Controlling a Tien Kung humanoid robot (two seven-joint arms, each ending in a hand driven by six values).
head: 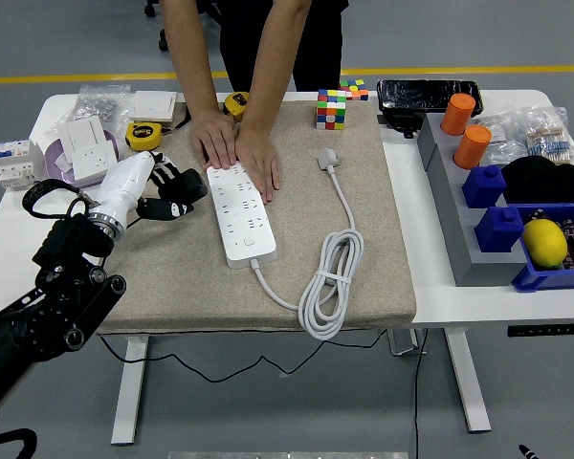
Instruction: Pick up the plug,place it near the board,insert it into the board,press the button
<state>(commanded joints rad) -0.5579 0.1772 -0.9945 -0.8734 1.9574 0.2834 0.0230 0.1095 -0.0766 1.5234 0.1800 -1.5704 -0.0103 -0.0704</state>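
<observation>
Left hand [172,194] at centre left of frame, fingers loosely closed, grasping a black plug, hovering just left of the board [237,213]. Board lying on the beige mat [364,277] atop the counter [430,298], pinned at its far end by a person's hands [237,148]. Plug [327,159] resting on mat at upper centre, right of board, cable [330,277] coiled below.

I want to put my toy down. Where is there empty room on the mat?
Free: the mat right of the cable, and its near strip below the power strip. Crowded: the far-left part, with the person's hands and left hand.
</observation>
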